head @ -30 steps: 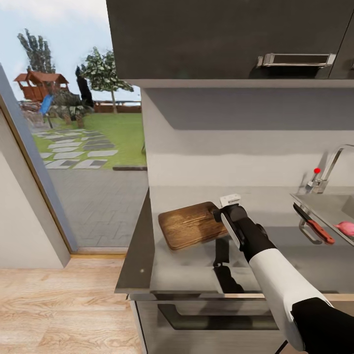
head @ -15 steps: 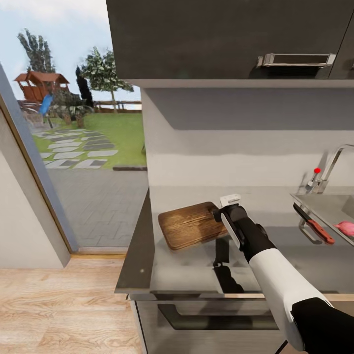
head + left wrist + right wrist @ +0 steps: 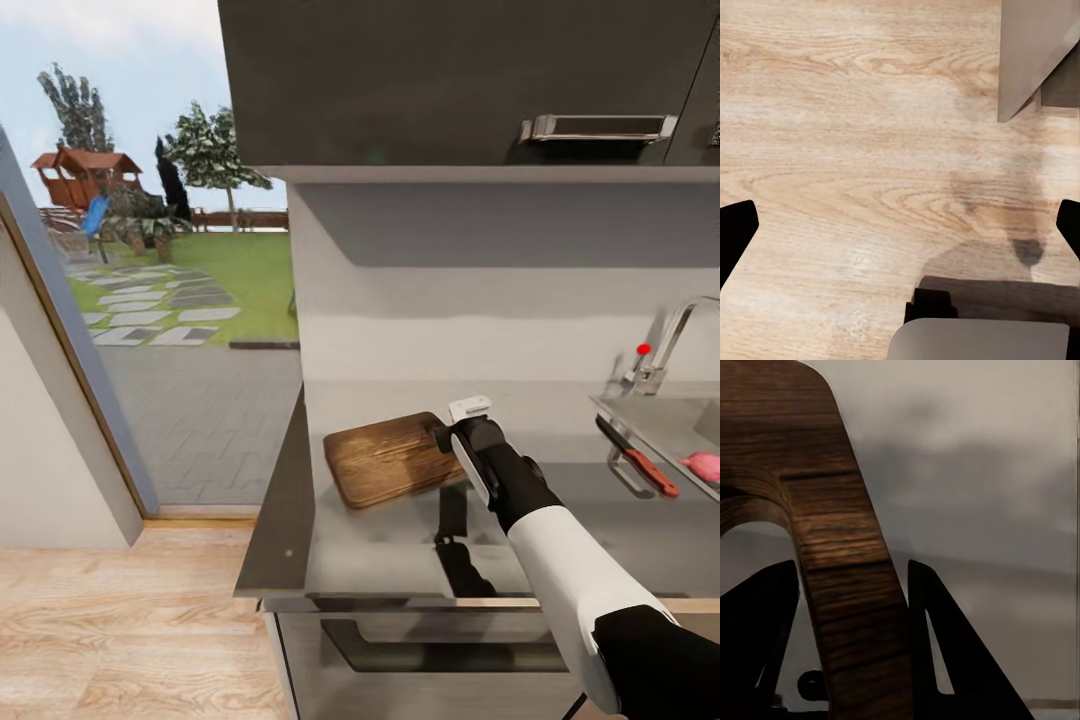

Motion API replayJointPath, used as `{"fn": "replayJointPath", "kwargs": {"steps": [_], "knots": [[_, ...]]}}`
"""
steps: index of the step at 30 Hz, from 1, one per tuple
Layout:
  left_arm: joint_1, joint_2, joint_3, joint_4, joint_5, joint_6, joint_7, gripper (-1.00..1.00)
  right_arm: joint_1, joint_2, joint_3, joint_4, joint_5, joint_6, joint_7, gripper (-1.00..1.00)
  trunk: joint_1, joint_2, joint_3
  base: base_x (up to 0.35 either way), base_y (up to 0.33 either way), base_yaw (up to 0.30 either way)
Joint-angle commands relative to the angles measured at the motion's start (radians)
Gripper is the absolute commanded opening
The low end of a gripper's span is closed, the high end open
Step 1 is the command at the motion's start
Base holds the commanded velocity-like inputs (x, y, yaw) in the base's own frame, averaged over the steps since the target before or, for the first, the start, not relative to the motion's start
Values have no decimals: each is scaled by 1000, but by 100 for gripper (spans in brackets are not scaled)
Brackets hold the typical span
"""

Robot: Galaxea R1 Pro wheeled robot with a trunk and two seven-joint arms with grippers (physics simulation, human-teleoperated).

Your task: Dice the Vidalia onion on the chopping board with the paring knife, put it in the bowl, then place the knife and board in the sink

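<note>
Our right gripper (image 3: 452,437) is clamped on the handle end of the chopping board (image 3: 392,457); the right wrist view shows the wooden bar beside the slot pinched between the two dark fingers (image 3: 945,660). The board lies flat on the countertop (image 3: 400,540). We judge the step in hand to be carrying the board toward the sink (image 3: 668,420) at the far right. To do it well we should keep the grip firm, lift until the board is free of the worktop, and travel level so the board does not swing or pivot about the thin bar.

The paring knife (image 3: 640,459) lies on the drainboard at the sink's left side, and the Vidalia onion (image 3: 704,465) rests just right of it, so we must set the board down without striking either.

Our left gripper (image 3: 900,232) hangs over the wooden floor (image 3: 832,112), fingers spread wide, holding nothing
</note>
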Motion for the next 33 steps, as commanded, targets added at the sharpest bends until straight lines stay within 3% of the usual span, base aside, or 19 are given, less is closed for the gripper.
{"fn": "replayJointPath", "kwargs": {"steps": [1, 33], "knots": [[-1, 0, 1, 1, 2, -3, 0, 100, -1, -2, 1, -2, -1, 5, -3, -100, 0, -1, 1, 0, 0, 0], [-1, -2, 1, 1, 2, -3, 0, 100, -1, -10, 2, -2, -1, 5, -3, -100, 0, -1, 51, 0, 0, 0]]}}
